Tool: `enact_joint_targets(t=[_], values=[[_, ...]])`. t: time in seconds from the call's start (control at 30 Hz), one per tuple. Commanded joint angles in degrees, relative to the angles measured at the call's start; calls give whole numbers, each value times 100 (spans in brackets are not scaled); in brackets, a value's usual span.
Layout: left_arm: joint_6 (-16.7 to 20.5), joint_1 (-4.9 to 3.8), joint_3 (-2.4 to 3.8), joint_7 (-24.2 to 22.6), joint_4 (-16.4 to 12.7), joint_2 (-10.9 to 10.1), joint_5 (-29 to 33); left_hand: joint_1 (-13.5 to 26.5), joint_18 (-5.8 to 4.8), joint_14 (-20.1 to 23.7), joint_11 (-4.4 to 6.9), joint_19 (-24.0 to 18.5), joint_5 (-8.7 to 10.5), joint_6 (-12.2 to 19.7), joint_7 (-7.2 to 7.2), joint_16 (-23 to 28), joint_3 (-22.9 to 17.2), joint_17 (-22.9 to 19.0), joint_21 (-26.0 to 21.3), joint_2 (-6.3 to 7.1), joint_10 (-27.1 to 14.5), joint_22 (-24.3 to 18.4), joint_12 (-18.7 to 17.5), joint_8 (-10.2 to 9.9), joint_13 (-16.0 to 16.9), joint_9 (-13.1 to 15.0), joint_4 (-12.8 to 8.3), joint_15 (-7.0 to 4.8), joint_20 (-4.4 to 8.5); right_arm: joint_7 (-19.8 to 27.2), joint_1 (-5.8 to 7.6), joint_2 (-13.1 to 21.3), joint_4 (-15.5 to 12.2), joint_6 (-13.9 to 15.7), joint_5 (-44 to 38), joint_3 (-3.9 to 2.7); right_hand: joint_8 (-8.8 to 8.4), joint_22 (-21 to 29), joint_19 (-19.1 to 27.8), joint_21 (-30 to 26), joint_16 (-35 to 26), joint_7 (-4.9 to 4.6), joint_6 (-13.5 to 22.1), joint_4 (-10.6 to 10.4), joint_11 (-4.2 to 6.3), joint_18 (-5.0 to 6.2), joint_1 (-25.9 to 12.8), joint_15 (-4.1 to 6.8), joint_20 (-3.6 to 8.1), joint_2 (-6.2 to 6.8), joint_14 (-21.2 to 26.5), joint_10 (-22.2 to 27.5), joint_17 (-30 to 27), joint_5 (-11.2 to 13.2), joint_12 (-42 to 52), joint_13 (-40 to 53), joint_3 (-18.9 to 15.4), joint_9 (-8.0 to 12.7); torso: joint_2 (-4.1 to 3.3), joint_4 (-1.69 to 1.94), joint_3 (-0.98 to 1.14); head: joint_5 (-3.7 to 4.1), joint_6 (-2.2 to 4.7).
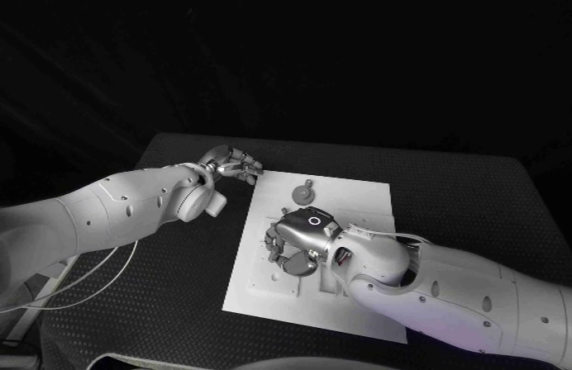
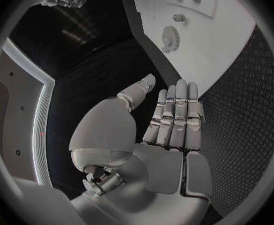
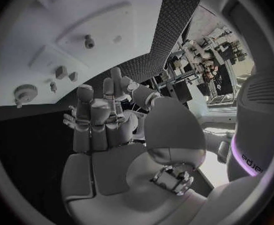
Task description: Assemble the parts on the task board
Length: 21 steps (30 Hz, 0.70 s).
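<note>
Right hand over the board with a small part in it, empty left hand parked at its far left corner.

I see the white board (image 1: 358,201) lying mid-table on the black table (image 1: 477,188), with bare table open on every side, widest to the right and left. My left hand (image 1: 232,165) sits just off the board's far left corner, fingers (image 2: 177,110) straight and side by side, thumb apart, holding nothing. My right hand (image 1: 304,236) hangs over the board's middle, fingers (image 3: 96,117) loosely curled and apart, a small part in them; can't tell if it touches the board. A round gear-like part (image 1: 304,193) stands near the far edge, just beyond my right hand; the right wrist view shows it (image 3: 24,92) with small parts (image 3: 62,72) and a peg (image 3: 89,41) nearby. The right forearm (image 1: 477,296) crosses the board's right edge.
</note>
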<state>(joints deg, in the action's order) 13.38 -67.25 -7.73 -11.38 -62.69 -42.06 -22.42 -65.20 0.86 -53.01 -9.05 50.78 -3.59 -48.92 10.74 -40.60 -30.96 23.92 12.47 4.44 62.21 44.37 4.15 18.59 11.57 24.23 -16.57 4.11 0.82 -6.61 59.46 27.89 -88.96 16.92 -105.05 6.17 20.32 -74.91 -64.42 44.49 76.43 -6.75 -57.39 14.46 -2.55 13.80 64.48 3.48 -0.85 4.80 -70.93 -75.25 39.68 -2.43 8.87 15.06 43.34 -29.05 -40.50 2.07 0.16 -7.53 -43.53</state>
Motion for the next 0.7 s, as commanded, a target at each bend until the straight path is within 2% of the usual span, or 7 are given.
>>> enact_joint_targets(t=[0.03,0.3,0.5,0.7], values=[[-52,-8,5,-69,-26,17,38,-23,-72,-6,0,19,18,36,-18,23,37,7,-19,-37,-43,-10,-6,6,-7,-8,-2,49,28,93,-39,-69,71,-186,-30,25,10,-91,-6,23,19,0,-26,-6,10,120,-9,43,24,-70,10,-28,-3,-39,5,9,38,-34,-3,-6,-2,-42,-28],[-52,-9,6,-63,-53,21,38,-23,-72,-7,0,20,18,35,-18,25,38,11,-21,-36,-43,-10,-6,6,-7,-8,-1,49,28,98,-61,-181,248,-263,-123,112,7,-90,-6,22,17,-2,-22,2,9,120,-11,43,26,-75,10,-24,-3,-39,2,12,40,-35,-3,-12,4,-108,-85],[-52,-10,6,-60,-52,41,38,-24,-72,-7,0,20,18,35,-18,28,39,14,-22,-37,-42,-10,-5,7,-8,-8,-1,49,28,106,-62,-211,307,-332,-110,224,6,-90,-6,21,16,-3,-21,6,9,120,-13,43,27,-78,10,-23,-3,-39,0,15,41,-35,0,-6,4,-127,-115],[-52,-11,7,-59,-59,42,38,-25,-72,-7,0,21,18,34,-19,29,39,16,-23,-37,-42,-10,-5,7,-8,-8,-1,49,28,92,-62,-241,373,-306,-111,252,5,-90,-5,19,15,-4,-19,11,8,120,-18,42,27,-83,11,-21,-3,-39,-2,18,42,-36,-6,-17,13,-147,-130]])
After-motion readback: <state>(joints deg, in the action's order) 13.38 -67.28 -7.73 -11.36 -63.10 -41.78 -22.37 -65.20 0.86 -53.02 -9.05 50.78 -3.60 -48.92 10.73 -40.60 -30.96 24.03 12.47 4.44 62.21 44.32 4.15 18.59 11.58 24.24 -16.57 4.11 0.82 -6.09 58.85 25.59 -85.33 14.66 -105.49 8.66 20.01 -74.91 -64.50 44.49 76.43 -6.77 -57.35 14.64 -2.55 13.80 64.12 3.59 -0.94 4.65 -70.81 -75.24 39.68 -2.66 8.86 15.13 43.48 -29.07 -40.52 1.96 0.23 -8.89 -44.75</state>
